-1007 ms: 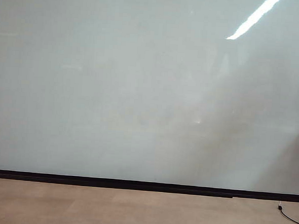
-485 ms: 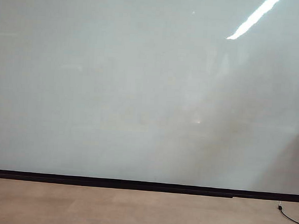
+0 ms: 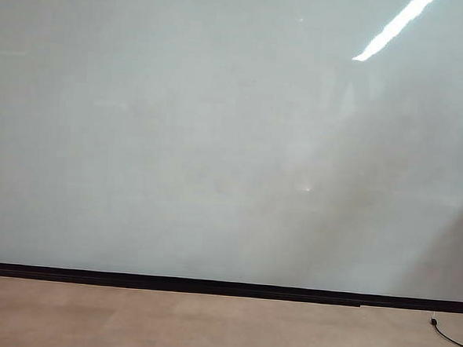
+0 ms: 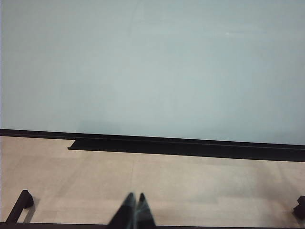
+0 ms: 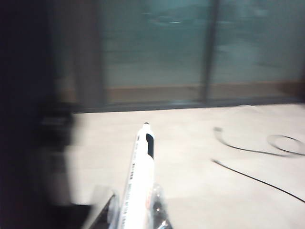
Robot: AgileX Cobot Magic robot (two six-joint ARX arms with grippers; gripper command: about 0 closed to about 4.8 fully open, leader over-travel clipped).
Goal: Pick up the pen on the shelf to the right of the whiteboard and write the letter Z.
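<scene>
The whiteboard (image 3: 218, 141) fills the exterior view, with a black strip (image 3: 209, 285) along its bottom edge; neither arm shows there. No letter Z shows on it. In the blurred right wrist view my right gripper (image 5: 136, 202) is shut on the pen (image 5: 141, 167), a slim white marker with dark print. Its small black tip points away from the wrist over pale floor. My left gripper (image 4: 135, 196) is shut and empty, hanging low above the floor and facing the whiteboard (image 4: 152, 71). The shelf cannot be made out; only a dark blur lies beside the pen.
A thin black cable (image 3: 451, 338) lies on the floor at the lower right of the exterior view and snakes across the floor (image 5: 257, 152) in the right wrist view. A black ledge (image 4: 190, 145) runs under the board. A dark frame leg (image 4: 19, 205) stands near the left gripper.
</scene>
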